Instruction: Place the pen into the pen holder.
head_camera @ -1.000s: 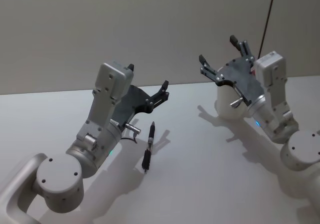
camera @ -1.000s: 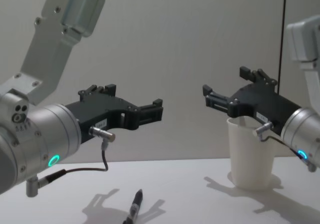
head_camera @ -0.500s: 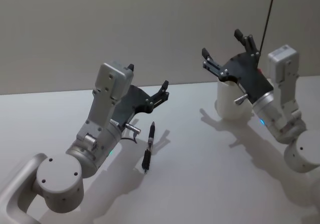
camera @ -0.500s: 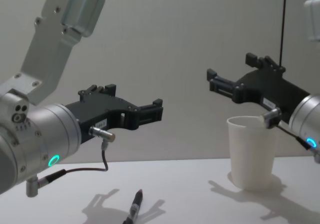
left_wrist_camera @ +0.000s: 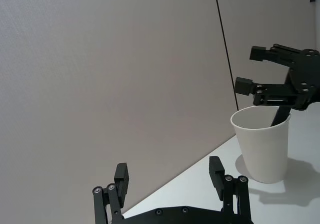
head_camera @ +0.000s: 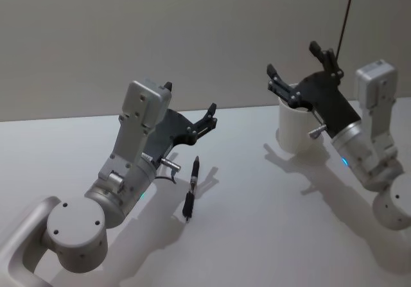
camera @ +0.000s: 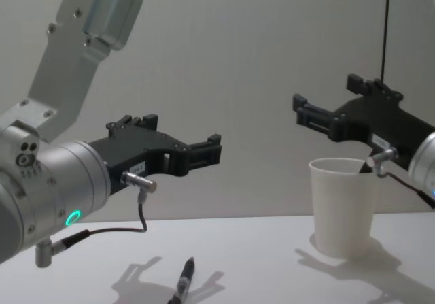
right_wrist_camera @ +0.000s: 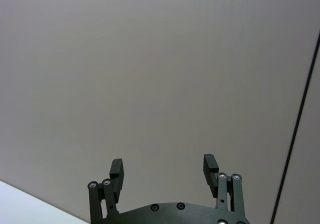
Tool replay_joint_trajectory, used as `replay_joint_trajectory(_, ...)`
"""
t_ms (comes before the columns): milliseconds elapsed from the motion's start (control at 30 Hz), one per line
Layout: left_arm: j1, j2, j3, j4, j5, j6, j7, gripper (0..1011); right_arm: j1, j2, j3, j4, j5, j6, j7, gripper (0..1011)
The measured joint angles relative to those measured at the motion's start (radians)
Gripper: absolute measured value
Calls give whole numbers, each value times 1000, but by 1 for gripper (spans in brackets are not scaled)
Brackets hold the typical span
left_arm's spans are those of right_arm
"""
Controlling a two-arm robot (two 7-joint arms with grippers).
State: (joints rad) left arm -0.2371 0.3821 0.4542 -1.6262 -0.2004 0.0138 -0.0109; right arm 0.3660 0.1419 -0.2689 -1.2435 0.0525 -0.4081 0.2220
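The pen is dark and slim and lies flat on the white table, also seen low down in the chest view. My left gripper hovers open just above and behind the pen, empty. The pen holder is a white paper cup standing upright at the right. My right gripper hangs open over the cup's rim with nothing in it. A dark slanted shape shows inside the cup; I cannot tell what it is.
A plain grey wall backs the table. A thin black cable runs down the wall behind the right arm. Open tabletop lies between the pen and the cup.
My right gripper has risen and drawn back to the right, uncovering the cup's front. The left arm, the pen and the cup have stayed put.
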Motion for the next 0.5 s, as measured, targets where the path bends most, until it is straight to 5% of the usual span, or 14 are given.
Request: replay_joint_trajectory(500, 0, 0, 0, 0, 0, 0, 0, 1001, -134, 69, 16, -184, 83, 156, -54, 1001)
